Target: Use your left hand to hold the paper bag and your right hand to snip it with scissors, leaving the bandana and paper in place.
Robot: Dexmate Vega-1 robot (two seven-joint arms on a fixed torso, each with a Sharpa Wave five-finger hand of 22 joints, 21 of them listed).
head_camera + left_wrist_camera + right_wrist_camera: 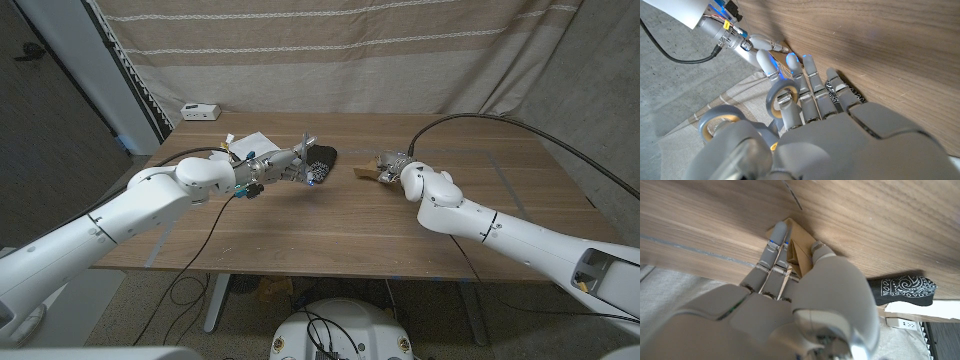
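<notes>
Scissors [752, 112] sit gripped in the left hand [300, 162] while the right hand [395, 165] touches the paper bag [797, 250], roles seemingly reversed

One paper bag [366, 171], one bandana [322, 160], one paper [247, 145]

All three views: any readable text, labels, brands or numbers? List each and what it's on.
No text can be read in these pictures.
Small white box at the table's far edge: dark marks on it, too small to read.
Yellow tag on the left arm's wrist wiring: too blurred to read.
Bandana: white paisley pattern, no lettering.
Paper bag and white paper: no print visible.
</notes>
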